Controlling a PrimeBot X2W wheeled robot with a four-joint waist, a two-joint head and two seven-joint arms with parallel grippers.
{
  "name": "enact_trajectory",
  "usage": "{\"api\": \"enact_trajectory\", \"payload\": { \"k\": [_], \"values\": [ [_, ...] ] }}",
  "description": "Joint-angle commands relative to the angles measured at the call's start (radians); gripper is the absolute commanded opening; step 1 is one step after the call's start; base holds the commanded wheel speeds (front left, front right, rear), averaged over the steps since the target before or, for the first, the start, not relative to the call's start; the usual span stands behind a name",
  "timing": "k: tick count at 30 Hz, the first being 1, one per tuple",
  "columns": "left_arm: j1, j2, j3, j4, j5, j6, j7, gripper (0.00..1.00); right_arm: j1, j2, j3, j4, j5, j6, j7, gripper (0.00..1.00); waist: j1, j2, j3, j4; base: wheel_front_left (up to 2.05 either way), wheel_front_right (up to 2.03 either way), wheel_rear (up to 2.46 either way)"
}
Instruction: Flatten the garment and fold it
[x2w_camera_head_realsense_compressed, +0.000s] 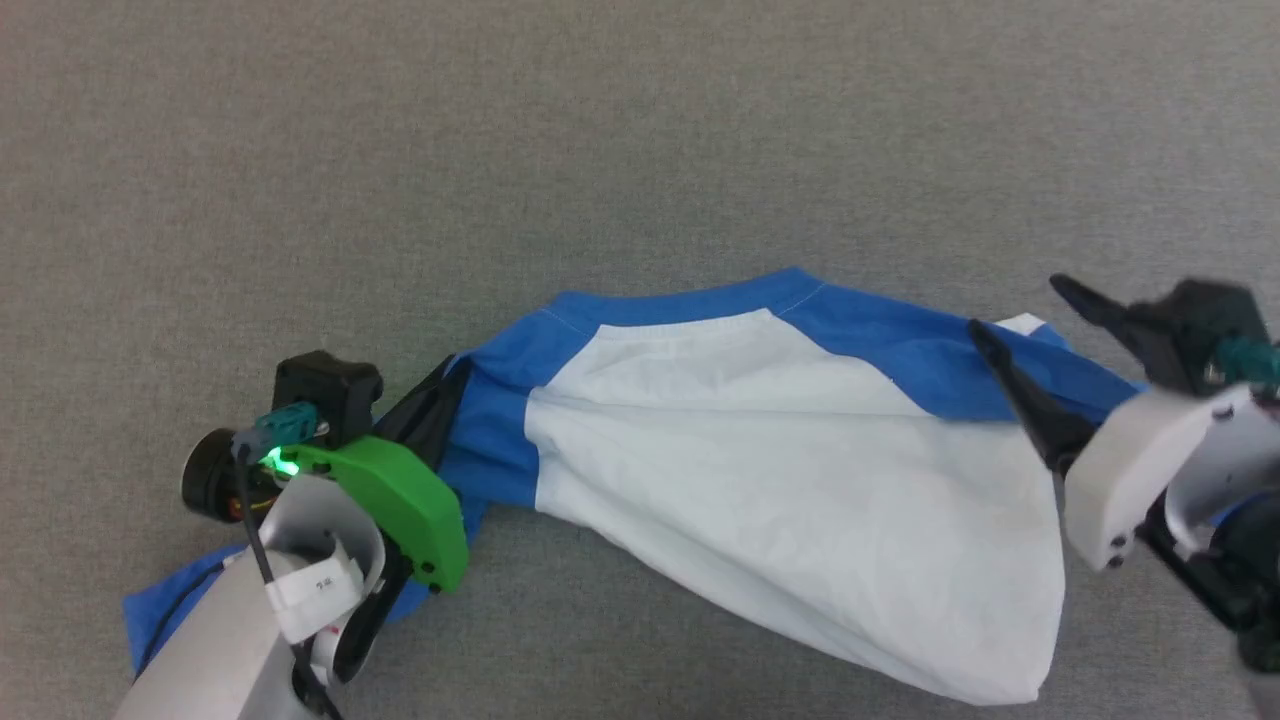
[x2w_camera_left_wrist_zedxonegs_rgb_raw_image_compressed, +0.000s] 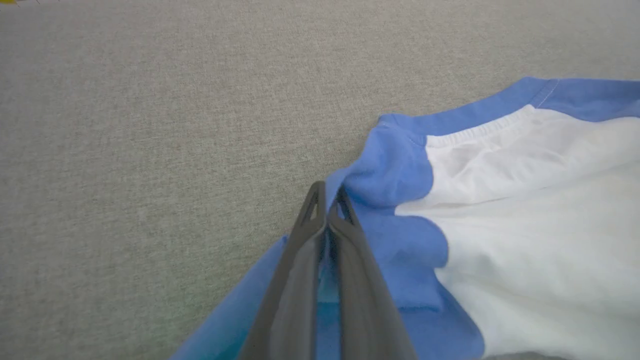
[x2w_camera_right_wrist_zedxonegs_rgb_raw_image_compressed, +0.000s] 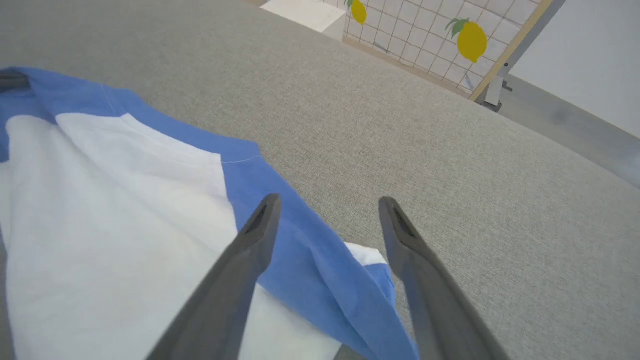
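The garment (x2w_camera_head_realsense_compressed: 780, 450) lies on the grey surface (x2w_camera_head_realsense_compressed: 600, 130) across the lower middle of the head view. Its white body is creased and bunched toward the lower right, and the blue neck trim runs along its upper edge.

The left gripper (x2w_camera_head_realsense_compressed: 450, 375) is at lower left, against the garment's blue sleeve. In the left wrist view its fingers (x2w_camera_left_wrist_zedxonegs_rgb_raw_image_compressed: 300, 260) are pressed together with blue cloth showing in the narrow gap, so it has the sleeve pinched.

The right gripper (x2w_camera_head_realsense_compressed: 1015, 305) is at the right edge with its fingers spread wide, holding nothing. In the right wrist view one finger (x2w_camera_right_wrist_zedxonegs_rgb_raw_image_compressed: 240, 260) sits over the blue shoulder and the other over bare surface past the garment's edge. It is not touching the garment yet.
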Motion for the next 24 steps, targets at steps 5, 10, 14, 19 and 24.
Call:
{"api": "enact_trajectory", "payload": {
  "k": [5,10,14,19,24],
  "values": [
    [-0.061,-0.024,-0.019,0.019,0.007,-0.017,0.006,0.00,-0.136,-0.147,0.112,0.018,0.119,-0.002,0.189,1.00,0.0000,0.0000,0.058,0.041,0.00,0.00,0.00],
    [-0.090,-0.039,-0.031,0.036,0.008,-0.026,0.004,0.00,-0.225,-0.242,0.217,0.045,0.193,-0.002,0.296,1.00,0.0000,0.0000,0.089,0.072,0.00,0.00,0.00],
    [-0.109,-0.050,-0.040,0.048,0.007,-0.033,0.001,0.00,-0.266,-0.296,0.312,0.093,0.243,-0.002,0.347,1.00,0.0000,0.0000,0.106,0.096,0.00,0.00,0.00],
    [-0.126,-0.059,-0.045,0.060,0.005,-0.038,-0.004,0.00,-0.294,-0.330,0.377,0.152,0.287,-0.002,0.402,0.00,0.0000,0.0000,0.115,0.110,0.00,0.00,0.00],
    [-0.146,-0.061,-0.037,0.070,0.012,-0.040,-0.040,0.00,-0.329,-0.296,0.343,0.206,0.243,-0.002,0.249,0.00,0.0000,0.0000,0.101,0.099,0.00,0.00,0.00]
  ]
}}
